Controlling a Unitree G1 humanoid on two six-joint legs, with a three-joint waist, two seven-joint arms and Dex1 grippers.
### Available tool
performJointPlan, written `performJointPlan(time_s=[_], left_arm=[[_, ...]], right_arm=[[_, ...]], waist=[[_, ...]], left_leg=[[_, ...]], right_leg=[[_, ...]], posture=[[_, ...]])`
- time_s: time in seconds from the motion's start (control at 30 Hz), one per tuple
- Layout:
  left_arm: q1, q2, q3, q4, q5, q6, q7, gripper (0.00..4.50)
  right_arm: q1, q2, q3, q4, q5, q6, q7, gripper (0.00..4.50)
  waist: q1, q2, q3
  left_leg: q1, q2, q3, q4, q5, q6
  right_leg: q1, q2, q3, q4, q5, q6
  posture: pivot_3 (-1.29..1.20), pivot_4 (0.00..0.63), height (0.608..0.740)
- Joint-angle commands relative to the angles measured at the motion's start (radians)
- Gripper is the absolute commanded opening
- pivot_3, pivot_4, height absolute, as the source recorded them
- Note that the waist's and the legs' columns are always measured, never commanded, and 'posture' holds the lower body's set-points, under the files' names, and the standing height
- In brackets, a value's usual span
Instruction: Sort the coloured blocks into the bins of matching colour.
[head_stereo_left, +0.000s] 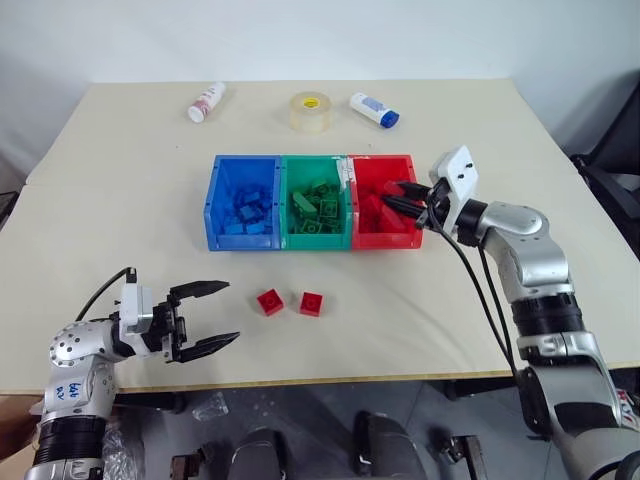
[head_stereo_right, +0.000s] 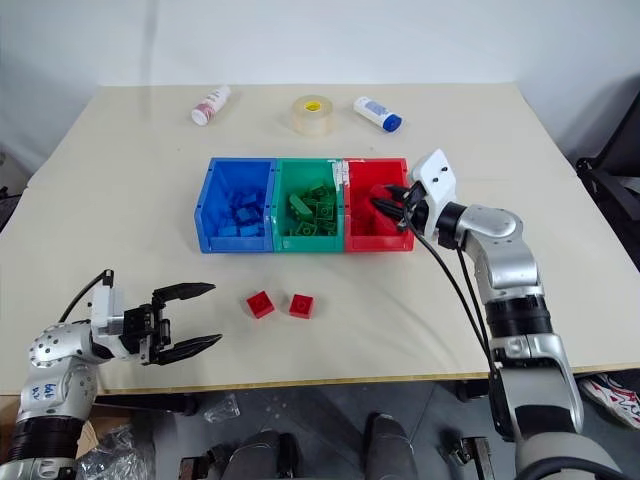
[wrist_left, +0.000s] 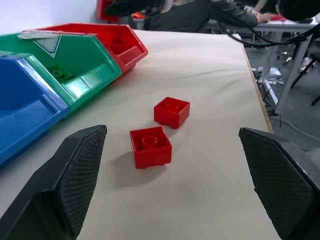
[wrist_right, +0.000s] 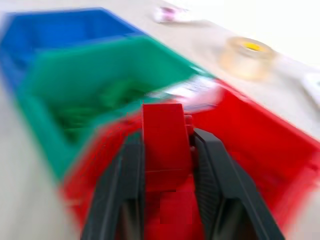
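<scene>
Bins number three (blue (head_stereo_left: 240, 203), green (head_stereo_left: 315, 203), red (head_stereo_left: 378, 203)). Right gripper (wrist_right: 167, 165) pinches one red block (wrist_right: 164, 145) above the red bin; left gripper (head_stereo_left: 205, 317) gapes wide near two red blocks (head_stereo_left: 270, 301) (head_stereo_left: 311, 303) on the table (head_stereo_left: 130, 200).

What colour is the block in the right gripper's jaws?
Red block; the right wrist view shows it best.

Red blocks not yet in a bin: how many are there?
3. Two red blocks lie side by side on the table in front of the bins; a third is clamped in the right tool above the red bin.
</scene>
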Motion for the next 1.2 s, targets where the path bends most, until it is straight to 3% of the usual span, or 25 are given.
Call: performJointPlan(time_s=[0.03,0.27,0.47,0.67,0.93,1.2], left_arm=[[-0.012,-0.003,-0.001,-0.002,-0.003,-0.015,-0.001,4.5],[-0.022,0.001,-0.002,0.007,-0.004,-0.016,-0.006,4.5],[-0.028,0.008,0.0,0.02,-0.007,-0.011,-0.017,4.5],[-0.049,0.016,0.0,0.057,-0.005,-0.012,-0.04,4.5],[-0.074,0.024,0.001,0.1,-0.001,-0.014,-0.068,4.5],[-0.098,0.027,-0.001,0.132,0.006,-0.016,-0.082,4.5]], right_arm=[[-0.062,0.006,-0.009,0.093,-0.029,-0.09,-0.012,2.08],[-0.051,-0.009,-0.015,0.085,-0.019,-0.113,0.042,4.41],[0.122,-0.097,-0.037,-0.167,0.074,-0.011,0.196,4.46],[0.392,-0.23,-0.125,-0.464,0.232,0.125,0.317,4.46],[0.762,-0.415,-0.326,-0.604,0.333,0.129,0.472,4.46],[0.826,-0.466,-0.388,-0.671,0.373,0.154,0.478,4.46]], waist=[[-0.003,0.0,0.0],[-0.015,0.0,0.0],[-0.01,0.0,0.0],[0.002,0.0,0.0],[0.013,0.0,0.0],[0.011,0.0,0.0]], left_leg=[[0.0,0.0,0.0,0.0,0.0,0.0],[0.0,0.0,0.0,0.0,0.0,0.0],[-0.001,0.0,0.0,-0.001,0.0,0.0],[0.0,0.0,0.0,0.0,0.0,0.0],[0.0,0.0,-0.001,0.001,-0.001,0.001],[0.002,0.0,-0.001,0.001,-0.001,0.0]], right_leg=[[0.0,0.0,0.0,0.0,0.0,0.0],[0.0,0.0,0.0,0.0,0.0,0.0],[0.0,0.0,0.0,-0.002,0.0,0.0],[0.0,0.0,0.0,-0.002,0.0,0.001],[0.003,0.0,0.0,-0.006,0.001,0.001],[0.003,0.0,0.0,-0.006,0.0,0.001]], posture=[[0.0,0.15,0.74],[0.0,0.15,0.74],[0.0,0.15,0.74],[0.0,0.15,0.74],[0.0,0.15,0.74],[0.0,0.15,0.74]])
